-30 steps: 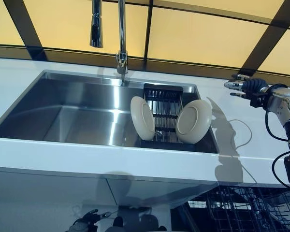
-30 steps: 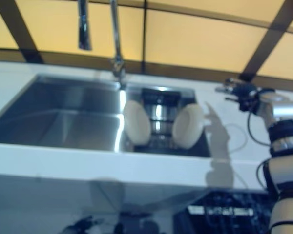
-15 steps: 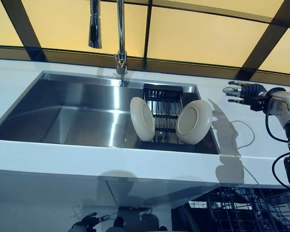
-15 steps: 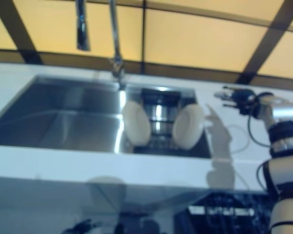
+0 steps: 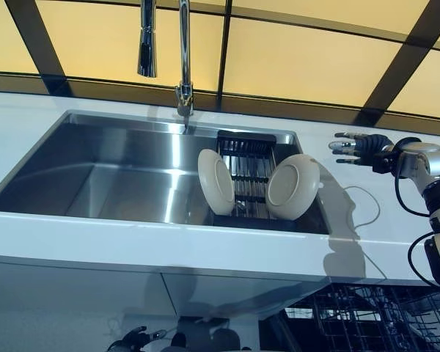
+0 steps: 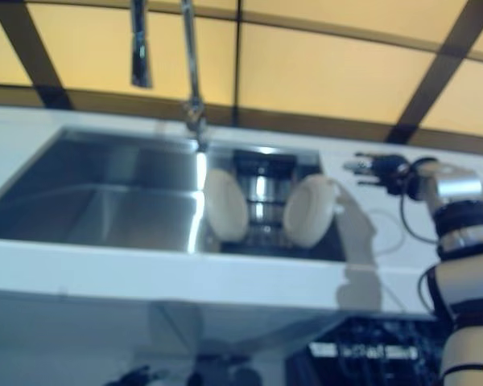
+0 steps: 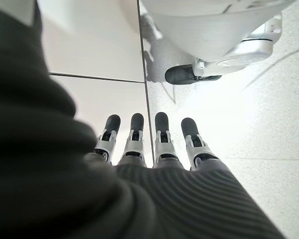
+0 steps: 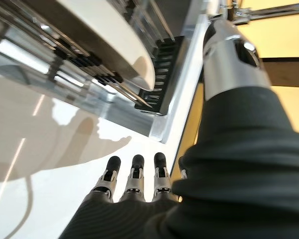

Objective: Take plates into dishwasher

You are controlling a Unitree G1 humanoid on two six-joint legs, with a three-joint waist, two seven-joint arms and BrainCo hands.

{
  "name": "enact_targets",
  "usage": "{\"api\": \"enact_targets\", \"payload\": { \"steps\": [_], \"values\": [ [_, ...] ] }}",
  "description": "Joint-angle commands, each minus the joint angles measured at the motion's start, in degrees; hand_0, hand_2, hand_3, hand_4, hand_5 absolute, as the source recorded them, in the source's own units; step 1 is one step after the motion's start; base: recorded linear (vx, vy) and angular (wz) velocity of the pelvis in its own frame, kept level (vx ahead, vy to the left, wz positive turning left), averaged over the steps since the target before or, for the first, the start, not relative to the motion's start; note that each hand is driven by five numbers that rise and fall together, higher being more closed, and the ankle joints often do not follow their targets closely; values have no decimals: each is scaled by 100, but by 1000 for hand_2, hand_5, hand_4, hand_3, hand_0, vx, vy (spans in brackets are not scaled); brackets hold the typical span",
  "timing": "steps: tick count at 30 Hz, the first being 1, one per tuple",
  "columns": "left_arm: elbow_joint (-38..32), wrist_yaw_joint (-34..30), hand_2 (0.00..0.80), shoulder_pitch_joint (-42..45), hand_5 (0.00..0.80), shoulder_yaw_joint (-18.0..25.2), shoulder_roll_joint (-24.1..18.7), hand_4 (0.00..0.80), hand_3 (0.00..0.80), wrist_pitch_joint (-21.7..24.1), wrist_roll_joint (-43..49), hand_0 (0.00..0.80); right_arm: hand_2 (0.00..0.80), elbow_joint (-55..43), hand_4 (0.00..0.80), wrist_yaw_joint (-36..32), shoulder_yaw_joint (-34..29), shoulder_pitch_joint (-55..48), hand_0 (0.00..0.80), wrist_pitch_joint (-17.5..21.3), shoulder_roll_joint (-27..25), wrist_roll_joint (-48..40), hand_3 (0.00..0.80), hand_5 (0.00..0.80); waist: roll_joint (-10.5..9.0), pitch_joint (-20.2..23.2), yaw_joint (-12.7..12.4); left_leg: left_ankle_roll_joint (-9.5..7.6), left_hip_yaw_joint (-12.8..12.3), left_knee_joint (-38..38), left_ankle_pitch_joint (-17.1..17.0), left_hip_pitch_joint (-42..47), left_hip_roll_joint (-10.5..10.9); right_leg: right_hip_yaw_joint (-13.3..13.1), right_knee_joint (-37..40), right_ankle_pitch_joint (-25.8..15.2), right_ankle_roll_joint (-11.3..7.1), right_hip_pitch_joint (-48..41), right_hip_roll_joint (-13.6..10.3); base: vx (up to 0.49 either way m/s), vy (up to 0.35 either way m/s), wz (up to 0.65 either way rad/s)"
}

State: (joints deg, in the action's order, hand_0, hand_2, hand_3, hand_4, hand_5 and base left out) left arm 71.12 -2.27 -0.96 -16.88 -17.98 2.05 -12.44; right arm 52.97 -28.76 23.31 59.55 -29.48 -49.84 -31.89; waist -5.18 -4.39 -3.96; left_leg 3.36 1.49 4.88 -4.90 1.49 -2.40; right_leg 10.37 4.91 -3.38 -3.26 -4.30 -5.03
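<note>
While my right hand (image 5: 361, 144) hangs over the white desk (image 5: 367, 220) just to the right of the sink (image 5: 117, 176), its fingers (image 8: 134, 174) are stretched out straight and apart, holding nothing. They point toward the sink's right edge, near the closer plate but not touching it.

Two cream plates stand on edge in a black dish rack (image 5: 247, 176) at the right end of the steel sink. One plate (image 5: 216, 180) leans at the left side of the rack, and the other plate (image 5: 293, 186) leans at its right side, hard by the sink's right wall. In my right wrist view the rim of that right plate (image 8: 114, 45) shows above the rack's black teeth, with the desk's white top between it and my fingertips.

My left hand (image 7: 149, 144) is down low, below the desk's front edge, over a pale tiled floor (image 7: 89, 40); its fingers are straight and relaxed, empty as well.

A tall faucet (image 5: 183, 51) rises behind the sink, with its spray head (image 5: 147, 40) hanging to the left. At the lower right, under the desk, the wire rack of the dishwasher (image 5: 367, 319) is pulled out.
</note>
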Motion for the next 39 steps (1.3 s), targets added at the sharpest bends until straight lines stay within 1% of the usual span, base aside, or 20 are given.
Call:
{"api": "enact_targets", "payload": {
  "steps": [1, 19, 28, 39],
  "values": [
    [273, -14, 0, -196, 0, -204, -93, 0, 0, 170, 17, 0, 0, 216, 0, -120, 359, 557, 0, 81, -94, 231, 0, 0, -208, 53, -147, -22, -288, 12, 347, 183, 4, -29, 9, -347, -356, 183, -328, 0, 0, 0],
    [238, 3, 0, -156, 0, -187, -115, 0, 0, 187, 14, 0, 0, 274, 0, -440, 559, 616, 0, 22, -35, 626, 0, 0, -249, 10, -187, -14, -281, 12, 346, 197, 2, -24, 9, -321, -348, 146, -319, 0, 0, 0],
    [192, 18, 0, -164, 0, -218, -107, 0, 0, 171, -6, 0, 0, 153, 0, -410, 624, 589, 0, -36, 44, 691, 0, 0, -258, -2, -192, -6, -282, 12, 341, 200, -1, -22, 9, -323, -351, 140, -322, 0, 0, 0],
    [224, 6, 0, -173, 0, -159, -118, 0, 0, 186, 12, 0, 0, 33, 0, -473, 662, 578, 0, -121, 70, 768, 0, 0, -288, 4, -186, -5, -287, 12, 339, 197, 11, -24, 9, -331, -354, 147, -318, 0, 0, 0]
  ]
}}
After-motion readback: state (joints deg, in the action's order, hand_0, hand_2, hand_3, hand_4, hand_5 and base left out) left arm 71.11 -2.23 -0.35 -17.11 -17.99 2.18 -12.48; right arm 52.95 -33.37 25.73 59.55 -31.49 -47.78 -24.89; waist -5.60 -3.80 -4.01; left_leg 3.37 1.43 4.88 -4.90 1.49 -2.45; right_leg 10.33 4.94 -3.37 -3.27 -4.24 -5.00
